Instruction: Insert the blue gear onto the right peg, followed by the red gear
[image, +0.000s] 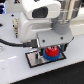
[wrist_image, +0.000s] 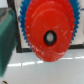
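The red gear lies flat on top of the wider blue gear on the grey, black-bordered plate. My gripper hangs straight over them. In the wrist view the red gear fills the frame and the blue gear's teeth ring it. Its dark centre hole shows. The right peg is hidden by the stacked gears. One dark finger stands apart from the red gear with a gap between, so the jaws look open and empty.
The white table lies around the plate. A black cable runs across the exterior view's left. The arm's white body fills the upper part of the exterior view.
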